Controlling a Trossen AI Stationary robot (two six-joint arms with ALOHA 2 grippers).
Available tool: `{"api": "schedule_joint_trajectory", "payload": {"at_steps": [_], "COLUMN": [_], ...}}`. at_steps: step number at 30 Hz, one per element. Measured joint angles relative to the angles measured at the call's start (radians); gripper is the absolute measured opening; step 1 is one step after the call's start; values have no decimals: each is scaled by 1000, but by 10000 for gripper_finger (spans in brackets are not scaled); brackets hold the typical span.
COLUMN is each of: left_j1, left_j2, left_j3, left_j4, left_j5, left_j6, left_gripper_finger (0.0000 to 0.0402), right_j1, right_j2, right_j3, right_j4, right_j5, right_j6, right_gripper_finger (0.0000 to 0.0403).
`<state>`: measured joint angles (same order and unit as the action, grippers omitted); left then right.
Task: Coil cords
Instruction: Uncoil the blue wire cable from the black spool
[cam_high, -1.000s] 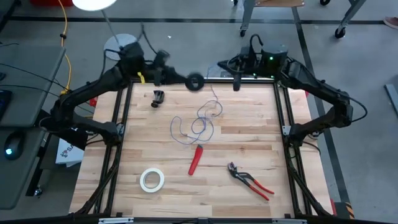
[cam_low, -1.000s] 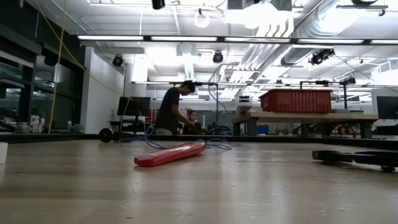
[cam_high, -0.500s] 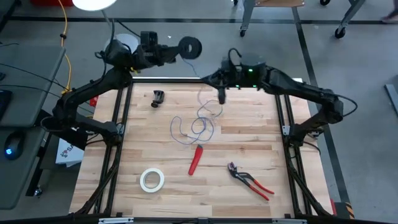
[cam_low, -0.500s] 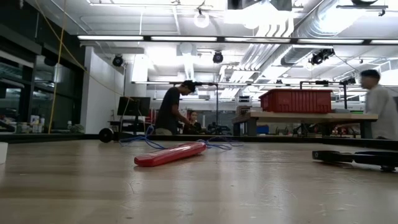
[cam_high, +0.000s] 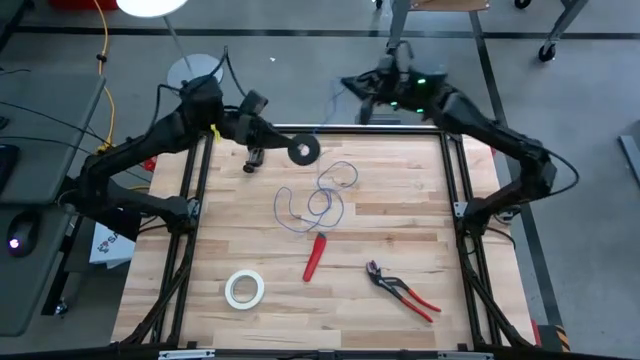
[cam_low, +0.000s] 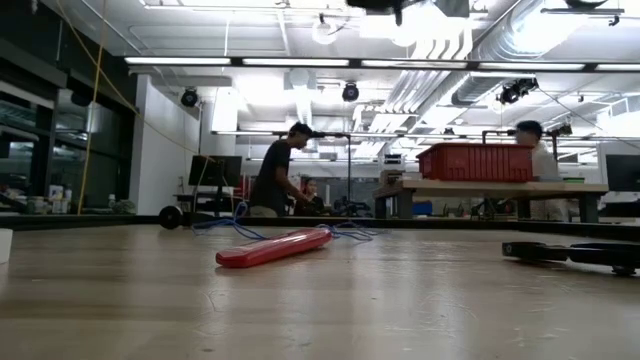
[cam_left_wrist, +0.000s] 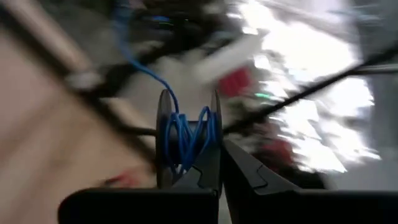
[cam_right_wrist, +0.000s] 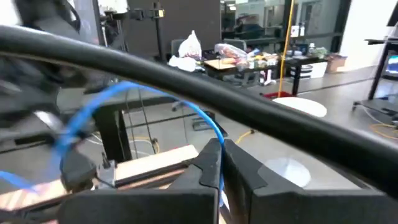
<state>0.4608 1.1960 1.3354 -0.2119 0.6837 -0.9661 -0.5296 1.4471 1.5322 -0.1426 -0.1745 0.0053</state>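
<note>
Two closed grips now: left gripper clamped on the spool above the desk's far edge, right gripper pinching the blue wire beyond it, slack loops mid-desk liable to snag or snap if pulled taut.

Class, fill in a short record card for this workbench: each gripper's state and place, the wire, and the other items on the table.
left gripper: shut on the black spool, at the table's far edge
right gripper: shut on the blue wire, raised beyond the far edge
blue wire: loose loops mid-table, some turns on the spool
red tool: lies near the loops
pliers: right near side
white tape roll: left near side
</note>
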Motion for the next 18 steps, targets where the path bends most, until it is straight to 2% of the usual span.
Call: {"api": "schedule_joint_trajectory", "payload": {"at_steps": [2, 4, 6, 9, 12, 14, 18], "left_j1": [35, 81, 131, 197, 240, 255, 230], "left_j2": [-20, -32, -35, -12, 30, 62, 113], "left_j3": [0, 0, 0, 0, 0, 0, 0], "left_j4": [-112, -131, -49, 223, 511, 655, 801], "left_j5": [-82, -168, -245, -301, -320, -326, -264], "left_j6": [96, 166, 196, 181, 93, -22, -267], "left_gripper_finger": [0, 0, 0, 0, 0, 0, 0], "right_j1": [-7, -2, 17, 70, 139, 176, 223], "right_j2": [-47, -89, -122, -142, -135, -113, -35], "right_j3": [0, 0, 0, 0, -10, -10, -10], "right_j4": [-85, -172, -245, -322, -334, -307, -225], "right_j5": [-3, -15, -45, -62, -62, -56, 23], "right_j6": [-11, -11, -4, 18, 21, 25, 36], "right_gripper_finger": [0, 0, 0, 0, 0, 0, 0]}}
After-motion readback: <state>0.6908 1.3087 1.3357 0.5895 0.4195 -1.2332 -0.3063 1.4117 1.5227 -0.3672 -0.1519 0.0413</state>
